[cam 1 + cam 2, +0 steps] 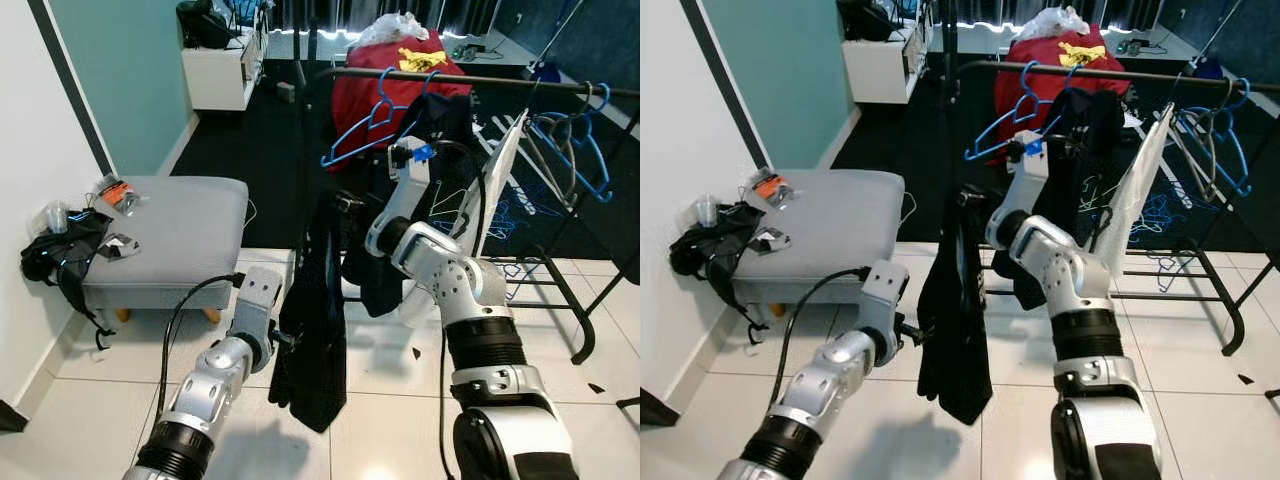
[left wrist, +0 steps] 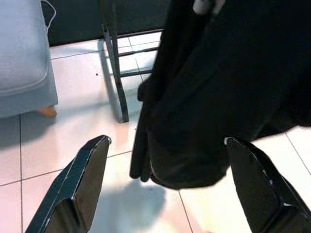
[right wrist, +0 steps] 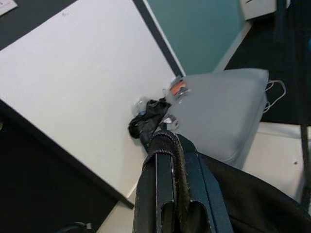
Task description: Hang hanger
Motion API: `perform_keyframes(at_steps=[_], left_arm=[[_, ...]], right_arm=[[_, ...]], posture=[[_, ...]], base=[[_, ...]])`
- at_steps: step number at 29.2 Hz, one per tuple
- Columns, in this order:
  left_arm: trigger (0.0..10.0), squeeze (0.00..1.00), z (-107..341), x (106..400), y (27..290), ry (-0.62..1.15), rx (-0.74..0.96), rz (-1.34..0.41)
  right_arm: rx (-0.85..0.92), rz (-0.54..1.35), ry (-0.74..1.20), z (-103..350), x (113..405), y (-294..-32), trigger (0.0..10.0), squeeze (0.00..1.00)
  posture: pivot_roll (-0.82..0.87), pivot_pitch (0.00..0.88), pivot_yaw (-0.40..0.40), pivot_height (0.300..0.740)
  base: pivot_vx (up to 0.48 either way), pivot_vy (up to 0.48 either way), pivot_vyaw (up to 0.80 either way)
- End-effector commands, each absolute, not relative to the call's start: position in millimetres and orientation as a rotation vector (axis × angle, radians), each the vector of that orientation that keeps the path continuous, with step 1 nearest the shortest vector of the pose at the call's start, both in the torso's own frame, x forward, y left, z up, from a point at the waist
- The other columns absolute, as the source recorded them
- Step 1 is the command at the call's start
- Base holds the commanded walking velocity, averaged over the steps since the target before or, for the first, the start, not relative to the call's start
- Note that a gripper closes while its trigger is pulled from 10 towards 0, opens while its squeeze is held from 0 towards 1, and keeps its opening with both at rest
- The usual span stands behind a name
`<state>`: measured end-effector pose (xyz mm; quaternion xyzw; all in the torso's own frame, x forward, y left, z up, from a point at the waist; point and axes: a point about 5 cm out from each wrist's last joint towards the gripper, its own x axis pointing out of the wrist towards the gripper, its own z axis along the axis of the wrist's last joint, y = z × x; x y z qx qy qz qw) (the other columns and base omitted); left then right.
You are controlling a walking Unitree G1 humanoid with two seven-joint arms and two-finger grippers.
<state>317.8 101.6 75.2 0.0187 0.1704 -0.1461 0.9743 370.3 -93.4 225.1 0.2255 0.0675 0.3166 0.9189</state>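
Nearest us, the left gripper (image 2: 165, 194) sits low over the white tile floor (image 1: 380, 370), fingers (image 2: 80, 184) spread wide apart with nothing between them, pointed at the lower part of a black garment (image 1: 312, 330). That garment hangs down from the right gripper (image 1: 345, 205), which we see raised just in front of the rack's left post. In the right wrist view the two fingers (image 3: 170, 184) are pressed together on a dark strap or band at the top of the garment. We can't make out a hanger inside the cloth.

To the left sits a grey ottoman (image 1: 170, 235) with small clutter and a dark bag (image 1: 60, 250) at its edge.

Behind the garment stands the black clothes rack (image 1: 480, 82). On its rail hang blue hangers (image 1: 372, 125), a dark garment (image 1: 445, 120), a white cloth (image 1: 500, 175) and more blue hangers (image 1: 590, 150) toward the right end.

Further back, a red bag (image 1: 390, 75) lies on the dark floor, and a white cabinet (image 1: 222, 65) stands by the teal wall (image 1: 130, 70).
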Motion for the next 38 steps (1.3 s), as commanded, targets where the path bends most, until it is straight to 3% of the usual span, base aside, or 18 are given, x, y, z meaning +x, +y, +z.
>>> perform_keyframes(at_steps=[1, 9, 18, 19, 20, 21, 29, 30, 31, 38], left_arm=[[10.0, 0.0, 74, 318, 98, 0.343, 0.02, -0.302], [10.0, 0.0, 82, 314, 79, 0.277, -0.236, -0.43], [10.0, 0.0, 90, 308, 71, 0.155, -0.211, -0.592], [10.0, 0.45, 90, 308, 72, 0.144, -0.188, -0.609], [10.0, 0.45, 90, 308, 72, 0.144, -0.188, -0.609], [10.0, 1.0, 90, 307, 73, 0.133, -0.163, -0.63], [10.0, 1.0, 86, 304, 73, 0.106, -0.029, -0.652], [10.0, 0.77, 84, 305, 72, 0.103, 0.002, -0.643], [10.0, 0.0, 81, 306, 72, 0.111, 0.031, -0.628], [10.0, 0.0, 77, 306, 67, 0.14, 0.021, -0.624]], right_arm=[[0.469, 0.677, 0.102, 240, 369, -89, 0.0, 0.0], [0.473, 0.679, 0.097, 246, 369, -86, 0.0, 0.0], [0.472, 0.674, 0.098, 246, 369, -85, 0.0, 0.0], [0.473, 0.671, 0.097, 246, 369, -85, 0.0, 0.0], [0.473, 0.671, 0.097, 246, 369, -85, 0.0, 0.0], [0.474, 0.669, 0.096, 247, 369, -85, 0.0, 0.0], [0.478, 0.659, 0.092, 248, 370, -86, 0.0, 0.0], [0.478, 0.661, 0.091, 248, 370, -85, 0.0, 0.0], [0.477, 0.663, 0.09, 249, 370, -85, 0.0, 0.0], [0.476, 0.672, 0.089, 250, 369, -82, 0.0, 0.0]], posture=[[-0.03, 0.077, -0.033, 0.74], [-0.04, 0.071, -0.031, 0.74], [-0.04, 0.059, -0.032, 0.74], [-0.04, 0.059, -0.032, 0.74], [-0.04, 0.059, -0.032, 0.74], [-0.04, 0.055, -0.034, 0.74], [-0.04, 0.057, -0.037, 0.74], [-0.04, 0.06, -0.036, 0.74], [-0.04, 0.061, -0.036, 0.74], [-0.04, 0.066, -0.034, 0.74]], base=[[0.0, 0.0, 0.0], [0.0, 0.0, 0.0], [0.0, 0.0, 0.0], [0.0, 0.0, 0.0], [0.0, 0.0, 0.0], [0.0, 0.0, 0.0], [0.0, 0.0, 0.0], [0.0, 0.0, 0.0], [0.0, 0.0, 0.0], [0.0, 0.0, 0.0]])
